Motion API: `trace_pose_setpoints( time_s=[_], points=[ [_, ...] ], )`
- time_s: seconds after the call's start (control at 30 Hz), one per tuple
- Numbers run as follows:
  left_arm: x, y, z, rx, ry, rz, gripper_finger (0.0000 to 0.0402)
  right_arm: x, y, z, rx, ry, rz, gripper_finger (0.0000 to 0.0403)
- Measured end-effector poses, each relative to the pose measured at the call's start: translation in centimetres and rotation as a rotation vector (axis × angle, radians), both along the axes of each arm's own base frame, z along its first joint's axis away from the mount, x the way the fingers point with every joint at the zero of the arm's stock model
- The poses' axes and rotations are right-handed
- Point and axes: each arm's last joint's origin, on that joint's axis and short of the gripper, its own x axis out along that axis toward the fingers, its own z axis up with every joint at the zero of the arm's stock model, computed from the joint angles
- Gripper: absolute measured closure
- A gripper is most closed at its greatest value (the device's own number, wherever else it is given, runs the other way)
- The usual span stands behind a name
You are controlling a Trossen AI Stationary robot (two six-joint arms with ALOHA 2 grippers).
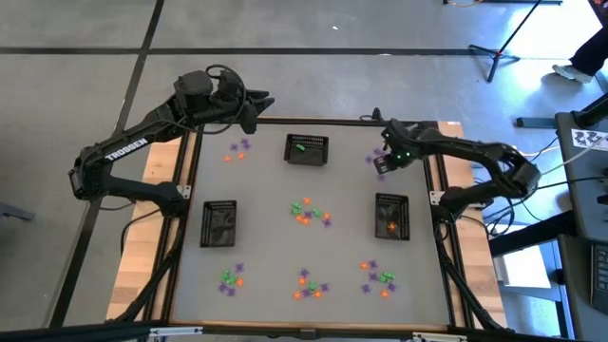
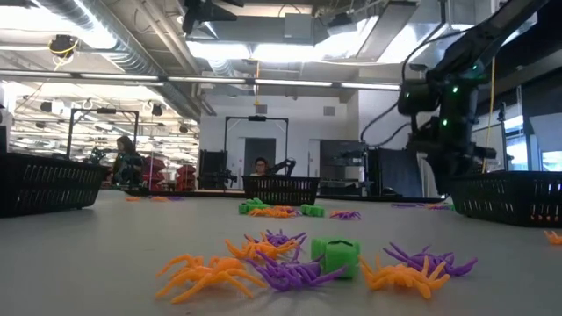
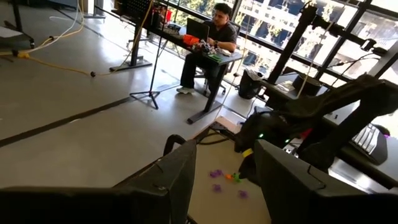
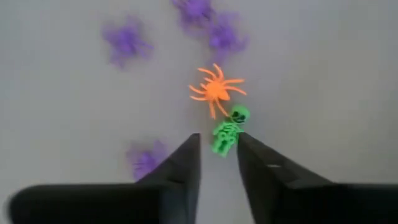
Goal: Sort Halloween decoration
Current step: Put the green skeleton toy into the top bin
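Right fingers (image 4: 217, 163) parted above green skeleton (image 4: 226, 134), orange spider (image 4: 216, 89) adjacent

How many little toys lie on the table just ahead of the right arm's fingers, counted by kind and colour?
Purple spiders: 4
Orange spider: 1
Green skeleton: 1
Total: 6
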Motion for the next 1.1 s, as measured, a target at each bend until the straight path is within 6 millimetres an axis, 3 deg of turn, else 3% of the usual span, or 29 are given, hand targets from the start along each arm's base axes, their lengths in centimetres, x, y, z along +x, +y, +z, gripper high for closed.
trace_pose_setpoints(
  time_s=[0.13, 0.27, 0.37, 0.5, 0.63, 0.7, 0.93, 1.1],
  points=[
    [0.1, -0.1, 0.0, -0.008, -0.004, -0.003, 0.0244, 0.6, -0.6, -1.8, 0.033, 0.03, -0.025, 0.0232],
    [0.1, -0.2, 0.0, -0.007, -0.004, -0.007, 0.0244, 1.0, -1.0, -3.0, 0.062, 0.055, -0.047, 0.0217],
    [0.1, -0.2, 0.0, -0.007, -0.004, -0.01, 0.0244, 1.1, -1.0, -3.4, 0.079, 0.072, -0.042, 0.0234],
    [0.1, -0.2, 0.0, -0.007, -0.004, -0.011, 0.0244, 1.0, -0.9, -3.2, 0.081, 0.063, -0.019, 0.0298],
    [0.1, -0.2, 0.0, -0.006, -0.003, -0.011, 0.0244, 0.9, -0.7, -2.4, 0.059, 0.036, -0.011, 0.0373],
    [0.1, -0.2, 0.0, -0.005, -0.002, -0.011, 0.0244, 0.6, -0.5, -1.9, 0.057, 0.035, -0.01, 0.0389],
    [0.1, -0.2, 0.0, -0.004, -0.002, -0.01, 0.0244, 0.0, 0.2, 1.2, 0.065, 0.015, -0.001, 0.0359],
    [0.1, -0.2, 0.0, -0.003, -0.001, -0.009, 0.0244, 0.7, 0.1, 4.9, 0.054, -0.206, 0.054, 0.0374]
  ],
)
